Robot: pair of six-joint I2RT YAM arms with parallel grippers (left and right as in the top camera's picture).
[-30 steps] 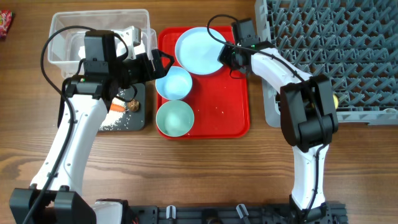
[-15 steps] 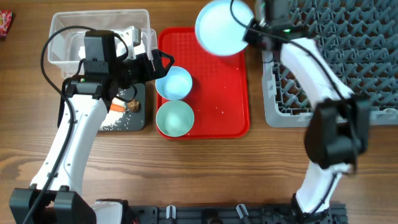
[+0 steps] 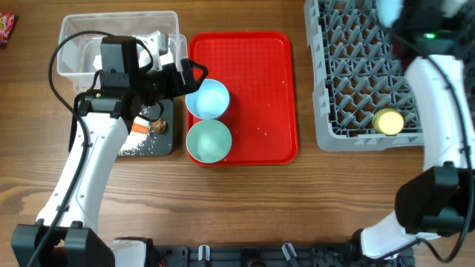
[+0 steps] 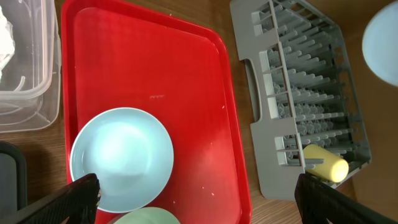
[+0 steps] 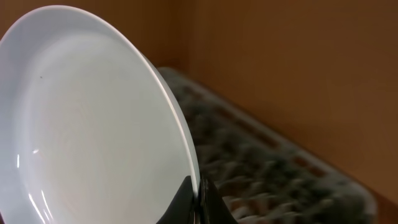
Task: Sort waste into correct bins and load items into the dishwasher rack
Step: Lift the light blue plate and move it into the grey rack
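My right gripper [image 5: 198,198] is shut on the rim of the round light-blue plate [image 5: 93,118] and holds it tilted on edge above the far side of the grey dishwasher rack [image 3: 356,67]; in the overhead view the plate [image 3: 387,7] is a blur at the top edge. A yellow cup [image 3: 388,121] lies in the rack by the middle of its near edge. My left gripper [image 4: 199,208] is open and empty above the light-blue bowl [image 3: 207,99]. The pale green bowl [image 3: 208,141] sits in front of it. Both bowls stand on the red tray [image 3: 256,74].
The clear tub [image 3: 82,37] holds white napkins [image 4: 5,31]. The black tray [image 3: 167,141] holds a carrot piece [image 3: 139,127], a brown lump [image 3: 158,126] and rice [image 3: 137,150]. A red wrapper [image 3: 6,28] lies at the far left edge.
My right gripper lifted the light-blue plate off the red tray and carried it right, over the rack. The left arm has not moved.
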